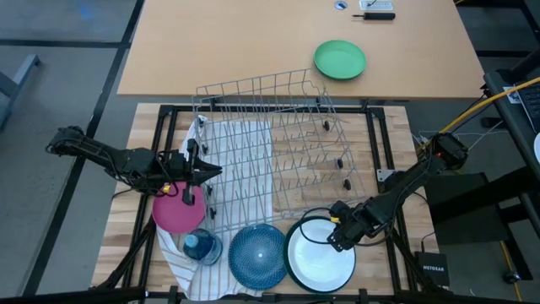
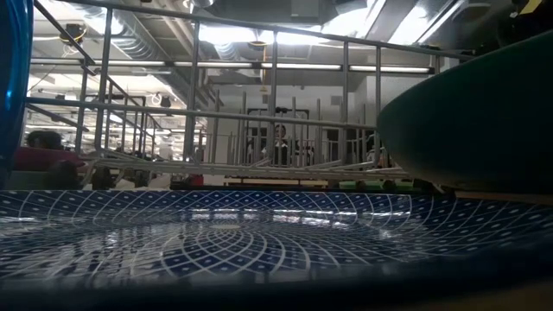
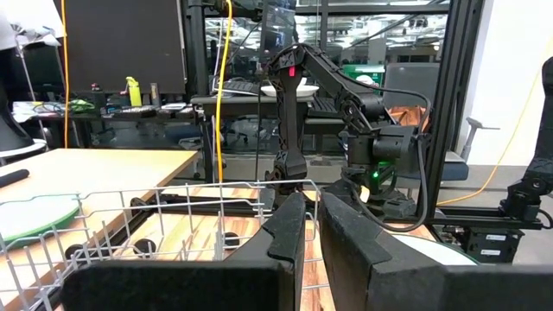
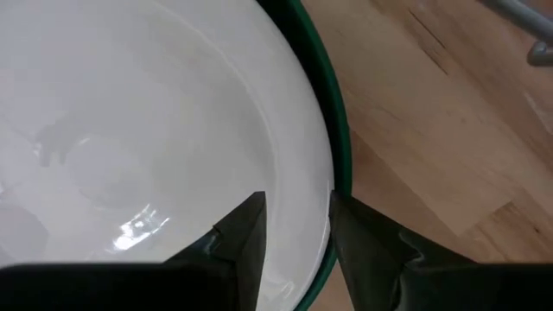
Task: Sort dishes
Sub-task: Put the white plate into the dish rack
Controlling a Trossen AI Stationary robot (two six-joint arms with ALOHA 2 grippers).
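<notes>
Three dishes lie along the near edge: a magenta plate [image 1: 177, 213], a speckled blue plate [image 1: 258, 255] and a white plate with a dark green back [image 1: 322, 257]. My right gripper [image 1: 337, 235] points down, open, over the white plate's far right rim [image 4: 333, 173]. One finger is over the white inside and the other is outside the green edge. My left gripper [image 1: 207, 171] is shut and level above the magenta plate, with nothing between its fingers [image 3: 289, 229]. In the low view the blue plate [image 2: 259, 233] fills the foreground, with the green back [image 2: 475, 121] at right.
A wire dish rack [image 1: 278, 131] stands behind the plates, partly on a striped cloth [image 1: 232, 156]. A small blue see-through container [image 1: 202, 247] sits between the magenta and blue plates. A vivid green plate [image 1: 340, 60] lies on the far tan table.
</notes>
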